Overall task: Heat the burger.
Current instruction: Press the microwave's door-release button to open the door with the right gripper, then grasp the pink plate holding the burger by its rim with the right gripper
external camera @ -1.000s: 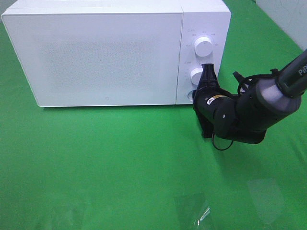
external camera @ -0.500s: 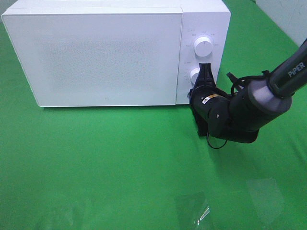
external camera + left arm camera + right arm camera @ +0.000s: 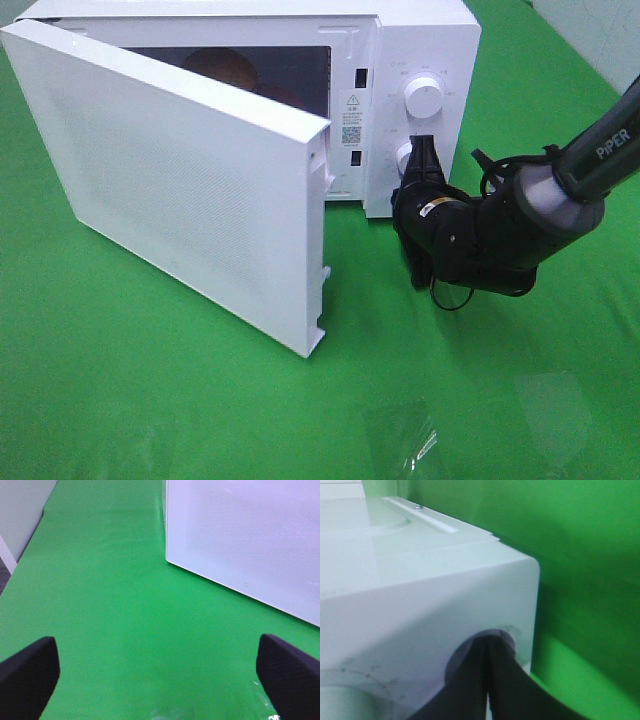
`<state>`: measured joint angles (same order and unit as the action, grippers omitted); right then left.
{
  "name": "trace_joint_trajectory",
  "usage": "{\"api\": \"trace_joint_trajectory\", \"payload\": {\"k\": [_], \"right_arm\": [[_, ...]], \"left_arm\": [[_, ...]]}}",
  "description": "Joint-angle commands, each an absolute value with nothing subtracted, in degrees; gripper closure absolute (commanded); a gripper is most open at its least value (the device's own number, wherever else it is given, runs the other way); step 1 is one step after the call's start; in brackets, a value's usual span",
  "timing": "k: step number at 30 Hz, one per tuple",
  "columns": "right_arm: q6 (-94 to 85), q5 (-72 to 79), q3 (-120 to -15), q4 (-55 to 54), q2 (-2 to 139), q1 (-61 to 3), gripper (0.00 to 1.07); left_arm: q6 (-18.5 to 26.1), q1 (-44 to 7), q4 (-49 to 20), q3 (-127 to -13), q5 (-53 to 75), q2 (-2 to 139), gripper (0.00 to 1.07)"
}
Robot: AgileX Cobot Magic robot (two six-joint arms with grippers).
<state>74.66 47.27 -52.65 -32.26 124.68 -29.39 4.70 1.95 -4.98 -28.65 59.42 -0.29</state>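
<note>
Sitting inside the microwave behind its swung-open door, the burger lies left of the right gripper, which is pinched shut against the panel, while the left gripper hangs with jaws spread outside the door.

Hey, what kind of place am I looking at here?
Probably a robot test bench rather than a real kitchen: a white microwave with its door swung open sits on a table draped in plain green cloth, and a black robot arm holds its tool at the control panel.
</note>
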Motion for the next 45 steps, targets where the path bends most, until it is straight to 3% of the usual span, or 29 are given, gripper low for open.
{"api": "trace_joint_trajectory", "payload": {"k": [1,16,27,37,45], "right_arm": [[73.0,58.1,-57.1,-30.4,122.9,-27.5,1.07],[74.5,51.6,-47.2,-31.0,118.3,-31.3,1.07],[71.8,38.2,-41.7,-28.0,112.2,-31.5,1.07],[54.0,23.3,-40.7,-27.4,103.2,-31.5,1.07],[29.7,7.9,-40.8,-27.4,96.9,-31.5,1.06]], "left_arm": [[4.6,1.9,-5.3,-28.5,59.2,-1.6,0.07],[4.6,1.9,-5.3,-28.5,59.2,-1.6,0.07],[4.6,1.9,-5.3,-28.5,59.2,-1.6,0.07],[4.6,1.9,-5.3,-28.5,59.2,-1.6,0.07],[4.6,1.9,-5.3,-28.5,59.2,-1.6,0.07]]}}
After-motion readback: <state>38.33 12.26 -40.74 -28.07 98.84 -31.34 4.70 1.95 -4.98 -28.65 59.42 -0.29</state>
